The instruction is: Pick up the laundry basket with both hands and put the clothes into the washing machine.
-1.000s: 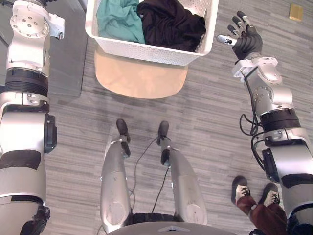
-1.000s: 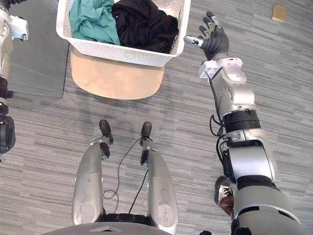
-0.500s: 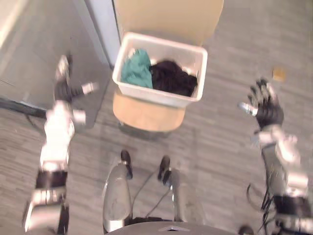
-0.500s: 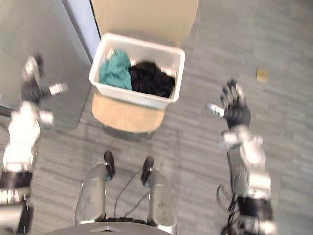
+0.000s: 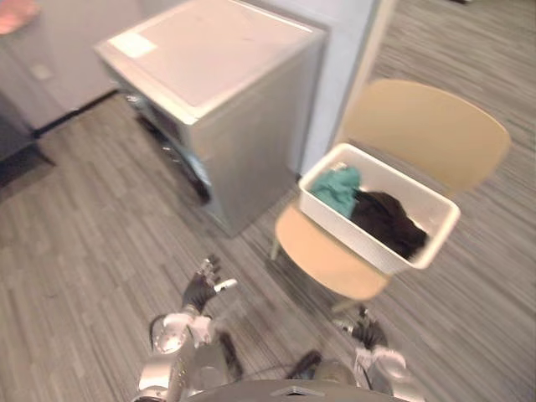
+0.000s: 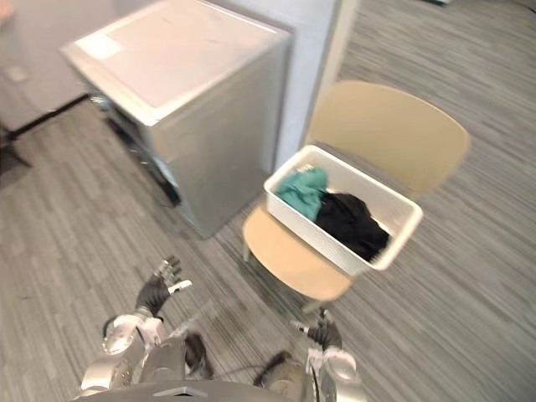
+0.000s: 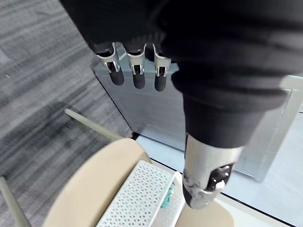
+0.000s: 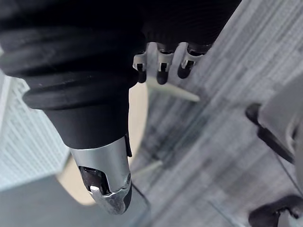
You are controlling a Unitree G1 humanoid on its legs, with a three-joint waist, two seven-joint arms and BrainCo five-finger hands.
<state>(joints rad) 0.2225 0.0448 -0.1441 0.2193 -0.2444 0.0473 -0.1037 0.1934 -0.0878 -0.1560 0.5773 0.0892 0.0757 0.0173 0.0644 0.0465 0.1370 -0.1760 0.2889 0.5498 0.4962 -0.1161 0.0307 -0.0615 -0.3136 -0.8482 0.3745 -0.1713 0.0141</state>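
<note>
Both left hand [image 5: 201,291] and right hand [image 6: 323,335] have fingers apart, empty, clear of the laundry basket [image 5: 360,239].

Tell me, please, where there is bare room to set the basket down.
The flat top of the washing machine is bare, as is the floor between it and the left hand. The chair is crowded: the laundry basket covers most of its seat, leaving a front strip.

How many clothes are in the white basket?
2: a teal garment at the basket's end nearer the washing machine, and a black garment beside it. More may hide underneath.
</note>
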